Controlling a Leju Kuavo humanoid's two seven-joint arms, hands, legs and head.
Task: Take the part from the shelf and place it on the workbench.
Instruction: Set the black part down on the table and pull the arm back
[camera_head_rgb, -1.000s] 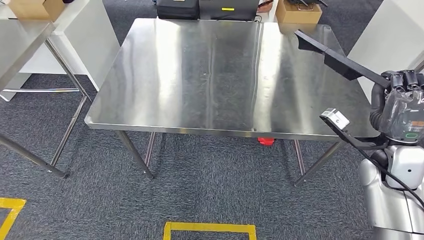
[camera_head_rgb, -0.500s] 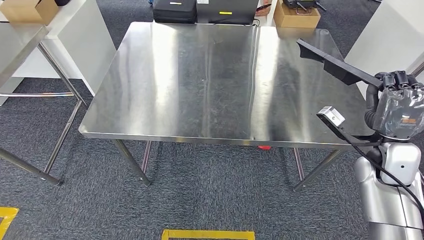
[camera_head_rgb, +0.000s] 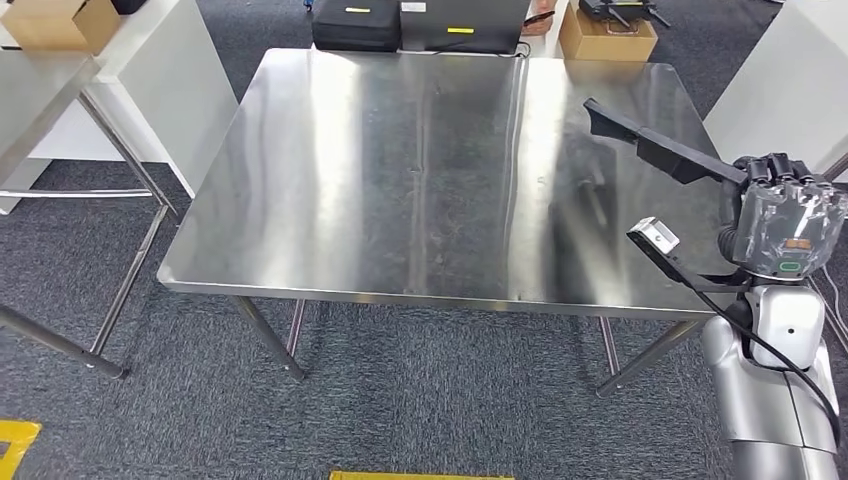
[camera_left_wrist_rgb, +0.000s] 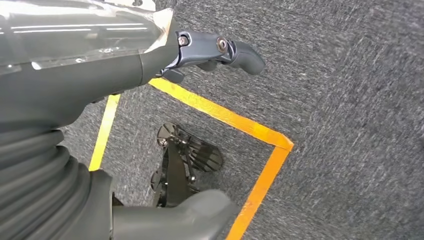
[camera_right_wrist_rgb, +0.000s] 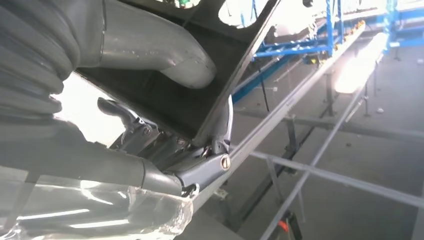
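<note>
Compared with the head view half a second earlier, the black elongated part (camera_head_rgb: 660, 150) is seen carried further in over the right side of the stainless-steel workbench (camera_head_rgb: 400, 180), its far tip now lower in the frame and above the tabletop, so placement is judged to be near but not yet made (no contact with the surface can be confirmed). The right hand (camera_head_rgb: 785, 215) is held raised at the right edge of the frame, fingers closed around the part's near end. The left hand (camera_left_wrist_rgb: 150, 55) is seen hanging over the carpet, fingers apart and holding nothing.

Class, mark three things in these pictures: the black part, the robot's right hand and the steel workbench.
black part (camera_head_rgb: 665, 152), head view, middle of its long bar.
right hand (camera_head_rgb: 785, 218), head view, back of the hand.
workbench (camera_head_rgb: 400, 180), head view, bare steel top.
</note>
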